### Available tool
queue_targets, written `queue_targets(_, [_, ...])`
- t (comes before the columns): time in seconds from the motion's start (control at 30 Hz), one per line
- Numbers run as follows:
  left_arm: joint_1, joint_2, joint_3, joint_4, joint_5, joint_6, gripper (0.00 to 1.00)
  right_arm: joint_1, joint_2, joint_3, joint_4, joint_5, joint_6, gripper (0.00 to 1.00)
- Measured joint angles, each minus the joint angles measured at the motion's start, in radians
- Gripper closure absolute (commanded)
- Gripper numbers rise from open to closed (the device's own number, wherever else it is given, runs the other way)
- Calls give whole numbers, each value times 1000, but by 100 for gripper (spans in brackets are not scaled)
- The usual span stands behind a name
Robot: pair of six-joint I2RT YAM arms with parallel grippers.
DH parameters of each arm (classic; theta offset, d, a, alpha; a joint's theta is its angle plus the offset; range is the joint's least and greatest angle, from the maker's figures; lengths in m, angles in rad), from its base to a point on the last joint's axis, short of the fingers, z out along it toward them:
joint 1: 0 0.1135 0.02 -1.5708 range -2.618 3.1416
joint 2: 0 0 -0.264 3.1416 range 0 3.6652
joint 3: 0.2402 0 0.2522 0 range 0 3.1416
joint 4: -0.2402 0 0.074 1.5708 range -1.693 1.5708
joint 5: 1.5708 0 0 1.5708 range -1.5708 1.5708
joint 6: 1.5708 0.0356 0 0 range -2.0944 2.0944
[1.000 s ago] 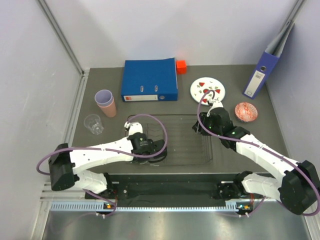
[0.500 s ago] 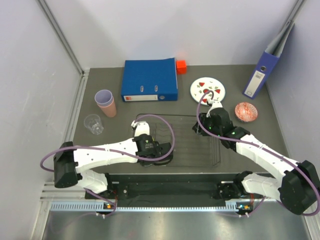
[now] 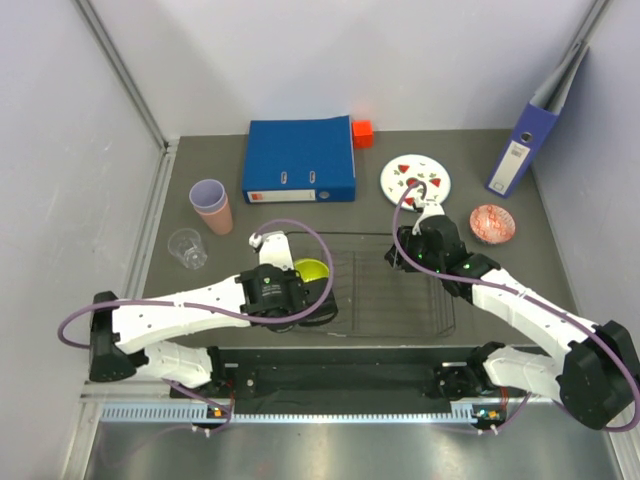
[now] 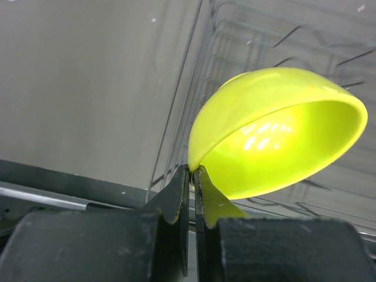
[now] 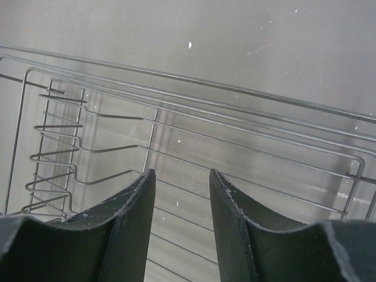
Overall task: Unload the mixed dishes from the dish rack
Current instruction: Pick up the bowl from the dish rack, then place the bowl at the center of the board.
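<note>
1. At the left of the top view, a clear tumbler (image 3: 186, 247) is seen on the table (image 3: 178, 172). Just above it in the frame, a lilac cup (image 3: 207, 192) is nested in a pink cup (image 3: 220, 218).
2. Left of centre, the left gripper (image 4: 192, 176) is pinched tight on the rim of the yellow bowl (image 4: 276, 129), which is held tilted over the left end of the wire rack (image 3: 385, 285).
3. Right of centre and higher in the frame, a white plate (image 3: 415, 180) with red marks is laid on the table, above the rack.
4. The right gripper (image 5: 181, 182) is held over the rack's right part, its jaws parted with nothing between them.
5. Right of the plate, a patterned bowl (image 3: 492, 223) is set on the table.
</note>
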Motion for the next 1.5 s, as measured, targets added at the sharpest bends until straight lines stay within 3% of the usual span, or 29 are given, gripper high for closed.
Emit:
queue_targets(0.33, [0, -108, 88, 15, -94, 74, 100, 0, -13, 102, -57, -10, -30, 53])
queue_targets(0.53, [104, -241, 89, 290, -66, 351, 100, 0, -117, 249, -117, 1, -35, 51])
queue_targets(0.63, [208, -233, 88, 465, 32, 467, 100, 0, -164, 312, -143, 9, -23, 42])
queue_targets(0.73, [293, -179, 90, 612, 164, 534, 100, 0, -197, 364, -177, 9, -2, 7])
queue_targets(0.8, [327, -121, 104, 666, 233, 558, 100, 0, -208, 391, -204, 14, 11, 1])
queue_targets(0.9, [352, 3, 174, 701, 317, 575, 100, 0, -211, 430, -260, 24, 17, 7])
queue_targets(1.07, [370, 207, 344, 706, 429, 567, 100, 0, -202, 482, -325, 48, 22, 27])
queue_targets(1.33, [381, 397, 603, 583, 488, 513, 100, 1, -150, 484, -387, 112, 16, 30])
queue_targets(1.5, [381, 413, 637, 517, 496, 492, 100, 1, -117, 483, -398, 183, 6, 31])
